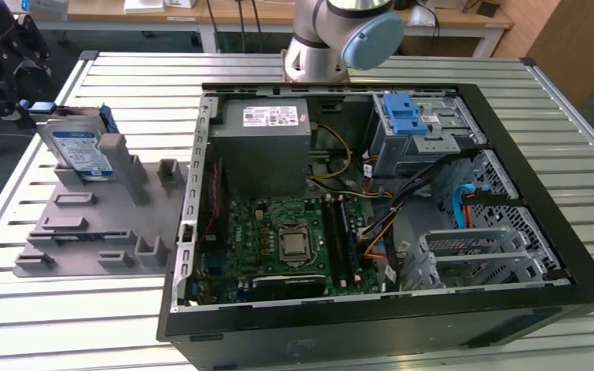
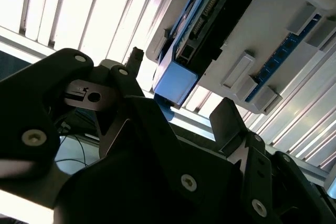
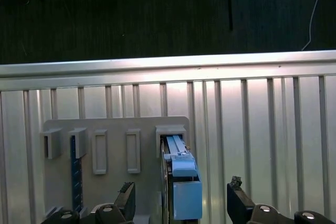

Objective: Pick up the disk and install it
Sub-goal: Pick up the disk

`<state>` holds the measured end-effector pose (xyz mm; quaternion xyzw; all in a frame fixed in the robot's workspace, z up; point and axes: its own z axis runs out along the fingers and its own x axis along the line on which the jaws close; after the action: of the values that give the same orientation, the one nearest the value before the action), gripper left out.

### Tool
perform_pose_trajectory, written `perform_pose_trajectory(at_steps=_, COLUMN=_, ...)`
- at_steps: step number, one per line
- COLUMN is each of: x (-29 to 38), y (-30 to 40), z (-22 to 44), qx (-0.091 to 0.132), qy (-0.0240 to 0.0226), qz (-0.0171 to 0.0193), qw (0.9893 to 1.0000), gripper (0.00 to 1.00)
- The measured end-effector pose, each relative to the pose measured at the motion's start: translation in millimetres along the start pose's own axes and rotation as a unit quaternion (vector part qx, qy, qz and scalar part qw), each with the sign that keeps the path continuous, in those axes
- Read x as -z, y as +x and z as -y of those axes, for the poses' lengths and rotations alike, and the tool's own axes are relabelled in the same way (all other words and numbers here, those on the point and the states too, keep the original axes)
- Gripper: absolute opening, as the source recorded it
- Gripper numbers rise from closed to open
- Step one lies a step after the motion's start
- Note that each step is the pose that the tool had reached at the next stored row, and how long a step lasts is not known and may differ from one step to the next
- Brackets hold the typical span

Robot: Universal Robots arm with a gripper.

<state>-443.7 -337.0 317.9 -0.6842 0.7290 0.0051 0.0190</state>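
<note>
So the disk [image 1: 78, 151] is a silver hard drive with a white-and-blue label and a blue plastic bracket round its edges. It's standing upright on edge, slotted into the far end of the grey holder [image 1: 80, 229], off to the exterior view's left of the open computer case [image 1: 380, 328].

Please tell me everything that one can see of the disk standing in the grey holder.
The flat rectangular silver disk carries a white-and-blue label and a blue plastic bracket around its edges. It stands upright on edge in a slot of the grey plastic holder plate, at the exterior view's left of the open black computer case. The black gripper has its jaws open on either side, apart from it.
</note>
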Motion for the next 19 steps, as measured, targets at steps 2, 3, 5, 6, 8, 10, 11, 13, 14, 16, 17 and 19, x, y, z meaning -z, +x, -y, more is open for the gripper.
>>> perform_pose_trajectory(at_steps=2, x=-0.9, y=0.0, z=0.0, qx=0.0, qy=-0.0001, qz=0.0, qw=1.0, gripper=0.78)
perform_pose_trajectory(at_steps=3, x=-1.2, y=0.1, z=0.0, qx=0.0, qy=-0.0002, qz=0.0, qw=1.0, gripper=0.78)
perform_pose_trajectory(at_steps=5, x=-1.1, y=0.1, z=0.0, qx=0.0, qy=-0.0002, qz=0.0, qw=1.0, gripper=0.78)
perform_pose_trajectory(at_steps=6, x=-1.2, y=0.0, z=0.0, qx=0.0, qy=-0.0001, qz=0.0, qw=1.0, gripper=0.78)
perform_pose_trajectory(at_steps=8, x=-0.9, y=0.0, z=0.0, qx=0.0, qy=-0.0002, qz=0.0, qw=1.0, gripper=0.78)
perform_pose_trajectory(at_steps=10, x=-0.8, y=0.0, z=0.0, qx=0.0, qy=-0.0002, qz=0.0, qw=1.0, gripper=0.78)
perform_pose_trajectory(at_steps=11, x=-0.9, y=0.0, z=0.0, qx=0.0, qy=-0.0003, qz=-0.0001, qw=1.0, gripper=0.78)
perform_pose_trajectory(at_steps=13, x=-1.4, y=0.0, z=0.0, qx=0.0, qy=-0.0002, qz=0.0, qw=1.0, gripper=0.78)
perform_pose_trajectory(at_steps=14, x=-1.7, y=0.1, z=0.0, qx=0.0, qy=-0.0002, qz=0.0, qw=1.0, gripper=0.78)
perform_pose_trajectory(at_steps=16, x=-2.1, y=0.1, z=0.0, qx=0.0, qy=-0.0001, qz=0.0, qw=1.0, gripper=0.78)
perform_pose_trajectory(at_steps=17, x=-2.3, y=0.1, z=0.0, qx=0.0, qy=-0.0002, qz=0.0, qw=1.0, gripper=0.78)
perform_pose_trajectory(at_steps=19, x=-2.6, y=0.1, z=0.0, qx=0.0, qy=-0.0002, qz=0.0, qw=1.0, gripper=0.78)
